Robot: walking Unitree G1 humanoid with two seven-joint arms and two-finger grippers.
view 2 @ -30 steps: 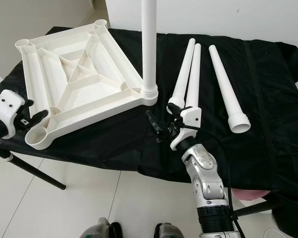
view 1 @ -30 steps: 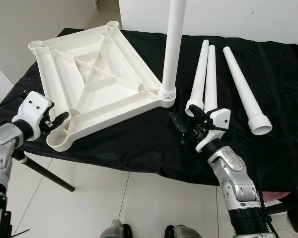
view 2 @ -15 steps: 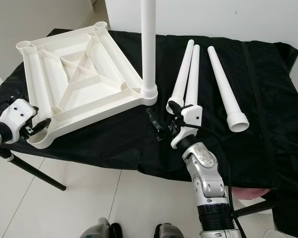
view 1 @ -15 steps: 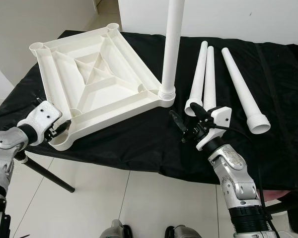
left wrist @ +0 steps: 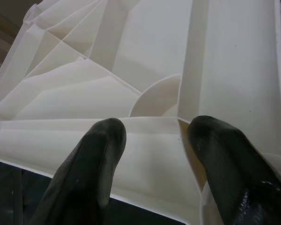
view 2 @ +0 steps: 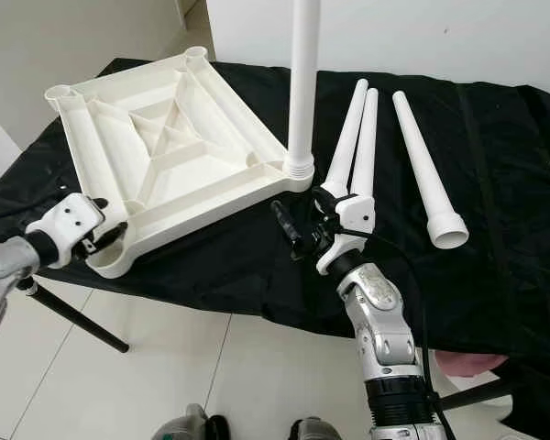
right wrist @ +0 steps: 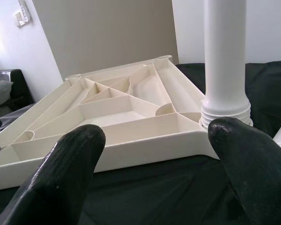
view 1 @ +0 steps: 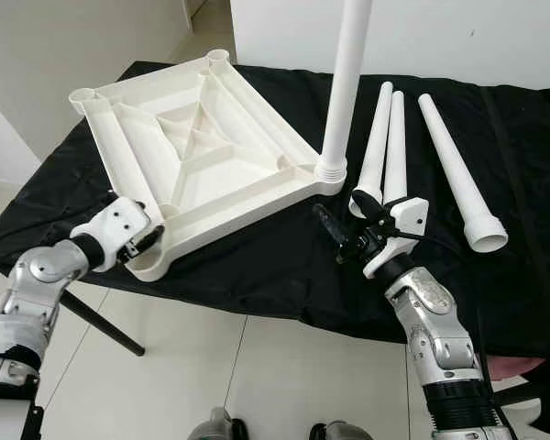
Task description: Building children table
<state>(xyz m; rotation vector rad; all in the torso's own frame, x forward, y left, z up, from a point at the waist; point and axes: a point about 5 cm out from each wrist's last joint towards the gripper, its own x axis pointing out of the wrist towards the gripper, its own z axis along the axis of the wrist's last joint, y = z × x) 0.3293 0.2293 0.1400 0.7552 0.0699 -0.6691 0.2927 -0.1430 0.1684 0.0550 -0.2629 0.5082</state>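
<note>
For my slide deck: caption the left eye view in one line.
Left gripper at the near corner of the upturned white plastic tabletop, one white leg fitted, right gripper open beside three loose legs.

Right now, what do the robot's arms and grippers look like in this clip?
Both arms are silver metal with jointed, rounded segments and black collars. Each ends in a white, blocky wrist housing carrying two long black fingers: the left gripper and the right gripper. The fingers are matte black with rounded tips. Thin black cables run along the right forearm.
</note>
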